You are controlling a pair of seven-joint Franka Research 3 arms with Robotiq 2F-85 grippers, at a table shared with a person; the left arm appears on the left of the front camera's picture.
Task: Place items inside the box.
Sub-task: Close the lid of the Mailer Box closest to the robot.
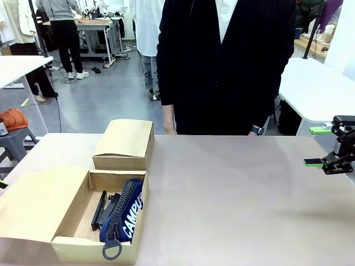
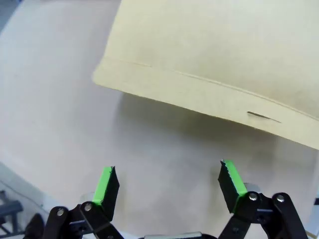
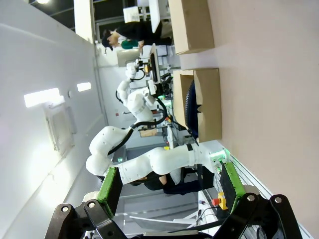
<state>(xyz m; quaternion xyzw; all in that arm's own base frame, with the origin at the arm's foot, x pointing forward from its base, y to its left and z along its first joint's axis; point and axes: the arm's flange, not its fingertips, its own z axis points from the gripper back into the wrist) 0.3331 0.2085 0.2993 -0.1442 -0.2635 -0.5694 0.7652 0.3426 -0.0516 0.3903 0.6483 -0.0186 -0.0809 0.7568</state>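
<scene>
The open cardboard box (image 1: pixel 94 250) sits at the table's front left, its lid flap (image 1: pixel 33 202) folded out to the left. Inside lie a navy "CAMPUS" pouch (image 1: pixel 126 211) and, beside it, a black stapler (image 1: pixel 102 208). My right gripper (image 1: pixel 316 146) hovers at the table's right edge, far from the box, open with nothing between its green pads. In the right wrist view this gripper (image 3: pixel 170 184) is open, and the box (image 3: pixel 208 107) with the pouch (image 3: pixel 191 107) lies far off. My left gripper (image 2: pixel 169 183) is open over bare table near a cardboard panel (image 2: pixel 224 50).
A second, closed cardboard box (image 1: pixel 123 145) stands just behind the open one. A person in a black cardigan (image 1: pixel 227 66) stands at the far edge, hands down by the table edge. The tabletop (image 1: pixel 238 199) spreads bare between the box and my right gripper.
</scene>
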